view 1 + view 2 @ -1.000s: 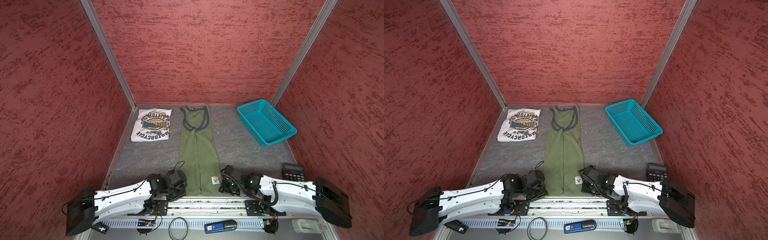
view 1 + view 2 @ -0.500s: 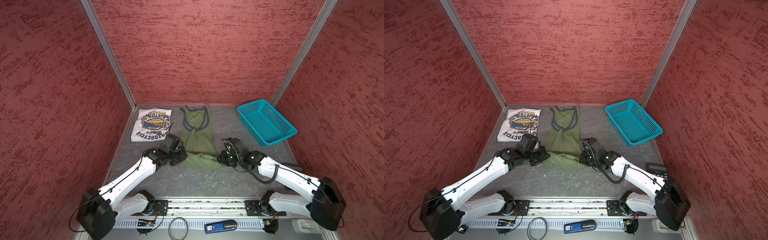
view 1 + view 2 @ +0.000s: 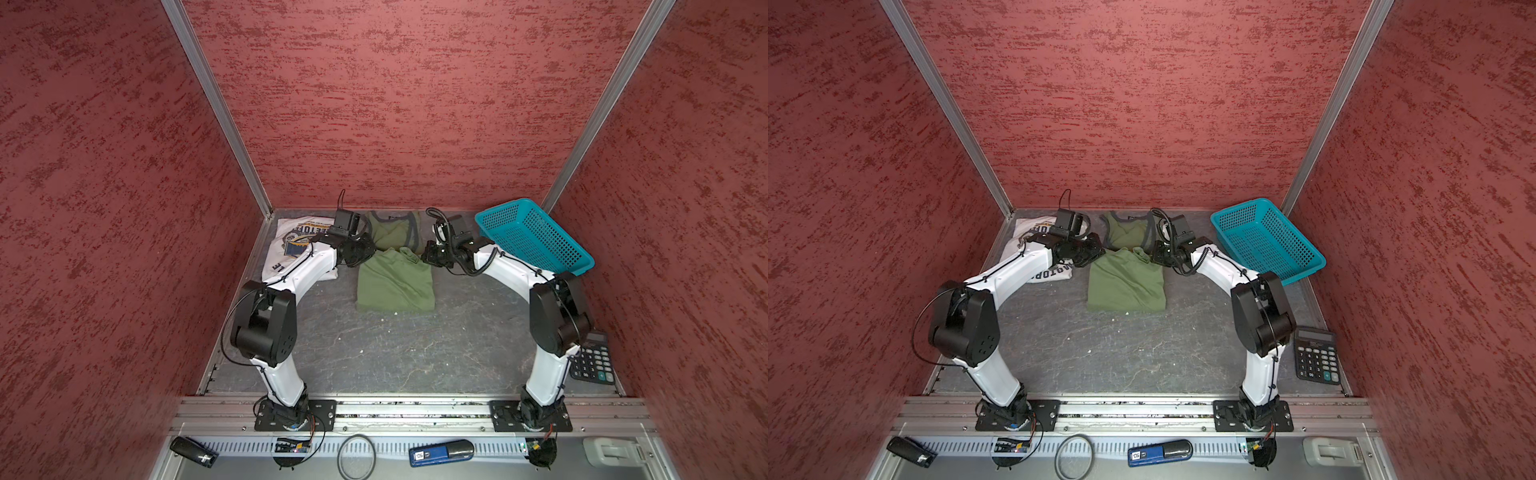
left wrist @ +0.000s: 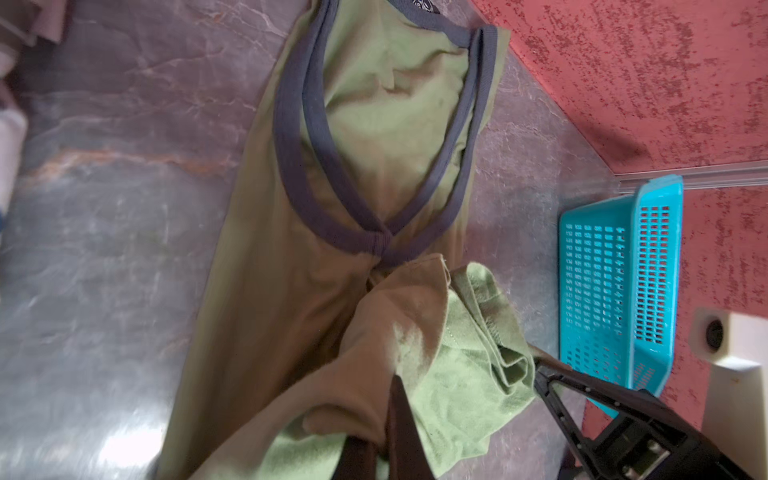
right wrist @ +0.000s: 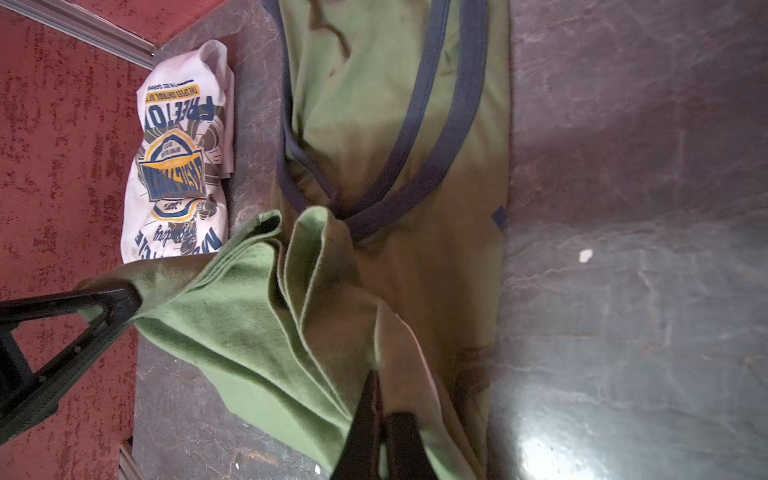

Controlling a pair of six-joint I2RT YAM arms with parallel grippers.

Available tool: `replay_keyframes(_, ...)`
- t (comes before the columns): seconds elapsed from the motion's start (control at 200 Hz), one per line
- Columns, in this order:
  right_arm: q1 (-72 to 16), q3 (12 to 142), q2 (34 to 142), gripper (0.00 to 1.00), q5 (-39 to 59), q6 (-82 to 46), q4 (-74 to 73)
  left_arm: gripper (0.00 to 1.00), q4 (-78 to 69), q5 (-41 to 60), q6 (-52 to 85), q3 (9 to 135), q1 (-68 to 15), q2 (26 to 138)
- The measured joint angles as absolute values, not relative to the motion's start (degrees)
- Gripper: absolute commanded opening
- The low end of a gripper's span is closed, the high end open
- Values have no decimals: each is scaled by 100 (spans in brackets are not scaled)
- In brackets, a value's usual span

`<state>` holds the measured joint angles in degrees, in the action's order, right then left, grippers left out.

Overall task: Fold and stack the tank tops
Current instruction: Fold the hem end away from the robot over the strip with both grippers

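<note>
The olive green tank top (image 3: 395, 282) (image 3: 1125, 282) lies mid-table, its lower half doubled back over itself toward the dark-trimmed armholes (image 4: 374, 145) (image 5: 374, 83). My left gripper (image 3: 368, 253) (image 3: 1096, 253) (image 4: 390, 399) is shut on the hem's left corner. My right gripper (image 3: 428, 255) (image 3: 1156, 255) (image 5: 380, 399) is shut on the right corner. Both hold the bunched hem just short of the armhole trim. The white tank top (image 3: 291, 245) (image 3: 1027, 232) (image 5: 178, 158) lies folded at the far left, emblem up, partly hidden by my left arm.
A teal mesh basket (image 3: 536, 237) (image 3: 1266, 241) (image 4: 615, 291) stands at the far right against the wall. A calculator (image 3: 594, 359) (image 3: 1316, 353) lies at the near right edge. Red walls close in three sides.
Both grippers closed on the green top's hem at the near edge, then carried it away toward the far end, folding the long strip in half.
</note>
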<state>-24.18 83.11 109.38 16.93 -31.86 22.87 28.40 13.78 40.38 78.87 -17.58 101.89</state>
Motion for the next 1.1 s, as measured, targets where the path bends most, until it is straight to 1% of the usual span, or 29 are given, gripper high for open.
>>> replay_keyframes(0.14,-2244,8720,11415,9,1798,-3050,2338,0,2801,1428,4038,8018,-1686,10659)
replay_keyframes(0.165,-2220,8803,11504,11,1817,-3028,2355,3,2803,1433,4040,8044,-1664,10737)
replay_keyframes(0.195,-2191,8908,11620,18,1839,-3000,2373,8,2801,1435,4040,8084,-1636,10838)
replay_keyframes(0.21,-2182,8956,11662,23,1844,-2974,2388,11,2803,1435,4042,8112,-1623,10884)
replay_keyframes(0.24,-2154,9065,11782,34,1859,-2939,2414,13,2801,1433,4051,8154,-1597,10971)
replay_keyframes(0.321,-2099,9317,12038,52,1868,-2867,2510,22,2834,1402,4095,8243,-1522,11159)
replay_keyframes(0.361,-2080,9395,12110,60,1855,-2821,2571,30,2864,1347,4101,8261,-1498,11212)
replay_keyframes(0.401,-2060,9428,12136,65,1809,-2794,2641,43,2915,1249,4176,8263,-1481,11220)
replay_keyframes(0.456,-2032,9426,12114,70,1730,-2740,2755,50,3009,1111,4198,8250,-1468,11198)
replay_keyframes(0.516,-2003,9312,12018,72,1636,-2692,2779,56,3006,965,4268,8132,-1468,11076)
replay_keyframes(0.576,-1981,8895,11725,72,1597,-2689,2724,61,3006,840,4270,7824,-1481,10779)
replay_keyframes(0.641,-1977,8213,11222,70,1605,-2703,2659,64,3020,742,4241,7347,-1522,10287)
replay_keyframes(0.776,-2040,6582,10036,63,1809,-2897,2274,64,2993,735,4206,6294,-1767,9192)
replay_keyframes(0.847,-2169,5953,9666,62,1911,-3024,2056,63,2917,790,4215,5793,-1907,8842)
replay_keyframes(0.982,-2519,5087,9461,60,2130,-3301,1562,62,2716,1044,4289,4899,-1999,8661)
replay_keyframes(1.102,-2681,4779,9483,57,2252,-3474,1330,56,2491,1188,4392,4475,-1994,8700)
